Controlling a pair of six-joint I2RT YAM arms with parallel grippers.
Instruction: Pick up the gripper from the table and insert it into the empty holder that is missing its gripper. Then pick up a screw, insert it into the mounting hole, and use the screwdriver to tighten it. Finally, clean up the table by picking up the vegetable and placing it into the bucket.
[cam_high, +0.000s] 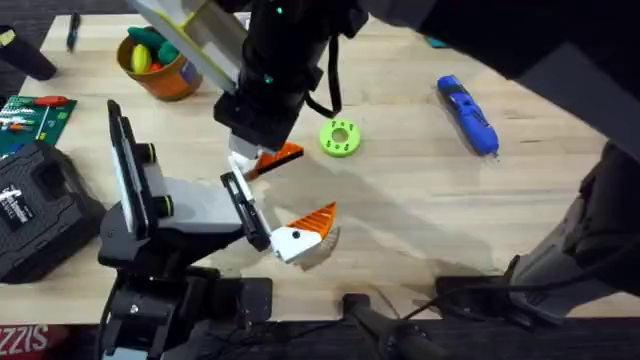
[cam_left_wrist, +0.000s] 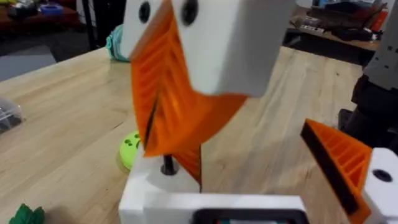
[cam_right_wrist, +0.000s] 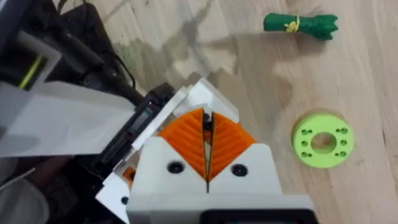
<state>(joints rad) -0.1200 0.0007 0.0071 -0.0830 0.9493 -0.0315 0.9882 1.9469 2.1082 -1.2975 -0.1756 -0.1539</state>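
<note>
Very little print resolves for me at this station. In the overhead view I read light capitals "ZZIS" on a red strip (cam_high: 22, 338) at the lower left corner, cut off by the edge. The black case (cam_high: 35, 205) at the table's left edge carries a white logo and lettering, which I cannot make out. The green card (cam_high: 35, 118) beside it bears small white marks, also illegible to me. I find no readable text in either wrist view.
</note>
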